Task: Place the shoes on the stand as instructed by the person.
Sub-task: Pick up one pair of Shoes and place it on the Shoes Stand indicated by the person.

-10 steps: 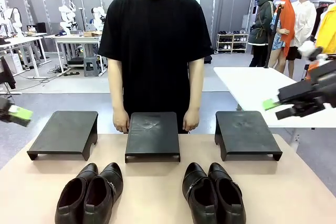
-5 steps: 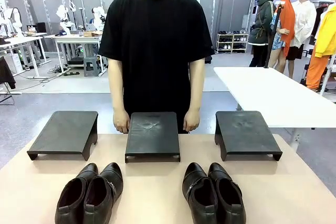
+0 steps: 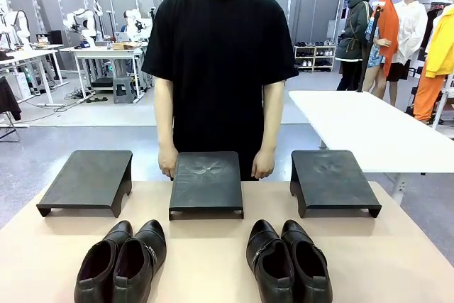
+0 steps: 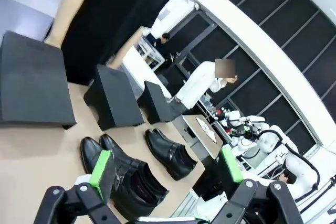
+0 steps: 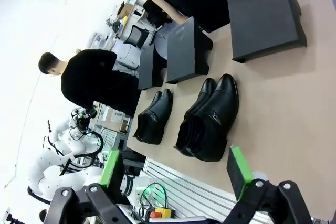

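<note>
Two pairs of black leather shoes stand at the table's near edge, the left pair point(image 3: 124, 260) and the right pair point(image 3: 287, 260). Behind them sit three black stands: left point(image 3: 85, 179), middle point(image 3: 206, 181) and right point(image 3: 332, 179). The person point(image 3: 220, 54) in the black T-shirt stands at the far side, with a hand at each back corner of the middle stand. My left gripper point(image 4: 166, 167) is open, off to the left of the left pair point(image 4: 126, 174). My right gripper point(image 5: 176, 170) is open too, off to the right of the right pair point(image 5: 210, 119). Neither holds anything.
A white table point(image 3: 369, 129) stands to the right behind the right stand. Bare tabletop point(image 3: 206, 260) lies between the two pairs and in front of the stands. Other people and workbenches are far off in the background.
Both grippers, seen at the front view's side edges one second ago, have drawn back out of that view. The person has shifted slightly to the right; the shoes and stands have not moved.
</note>
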Robot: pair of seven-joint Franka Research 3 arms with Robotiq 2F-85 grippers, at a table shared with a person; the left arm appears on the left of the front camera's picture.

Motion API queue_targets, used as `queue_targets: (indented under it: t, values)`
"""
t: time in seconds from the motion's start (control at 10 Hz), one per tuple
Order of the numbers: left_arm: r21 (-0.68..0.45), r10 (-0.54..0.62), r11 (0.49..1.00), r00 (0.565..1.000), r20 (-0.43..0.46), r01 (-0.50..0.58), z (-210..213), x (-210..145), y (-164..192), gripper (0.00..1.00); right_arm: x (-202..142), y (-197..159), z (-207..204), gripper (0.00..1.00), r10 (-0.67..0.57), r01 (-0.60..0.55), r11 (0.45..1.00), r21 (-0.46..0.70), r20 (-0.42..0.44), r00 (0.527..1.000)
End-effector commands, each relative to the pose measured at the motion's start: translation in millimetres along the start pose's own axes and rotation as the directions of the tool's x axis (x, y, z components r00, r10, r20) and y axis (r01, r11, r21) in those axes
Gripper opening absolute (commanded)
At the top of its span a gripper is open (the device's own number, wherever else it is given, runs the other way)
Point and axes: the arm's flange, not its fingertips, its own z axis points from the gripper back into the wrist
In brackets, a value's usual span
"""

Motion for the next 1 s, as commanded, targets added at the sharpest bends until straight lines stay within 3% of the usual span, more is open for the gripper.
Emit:
queue_targets:
  t: [0.0, 0.1, 0.9]
  values:
    - [0.010, -0.017, 1.000, 1.000, 0.021, 0.017, -19.1, -7.4, -2.9, 1.00, -31.0, 2.5, -41.6, 1.00, 0.062, -0.061, 0.998, 0.025, -0.028, 0.998]
    - [0.000, 0.000, 1.000, 1.000, 0.000, 0.000, 0.0, 0.0, 0.0, 1.00, 0.0, 0.0, 0.0, 1.00, 0.000, 0.000, 1.000, 0.000, 0.000, 1.000]
    - [0.000, 0.000, 1.000, 1.000, 0.000, 0.000, 0.0, 0.0, 0.0, 1.00, 0.0, 0.0, 0.0, 1.00, 0.000, 0.000, 1.000, 0.000, 0.000, 1.000]
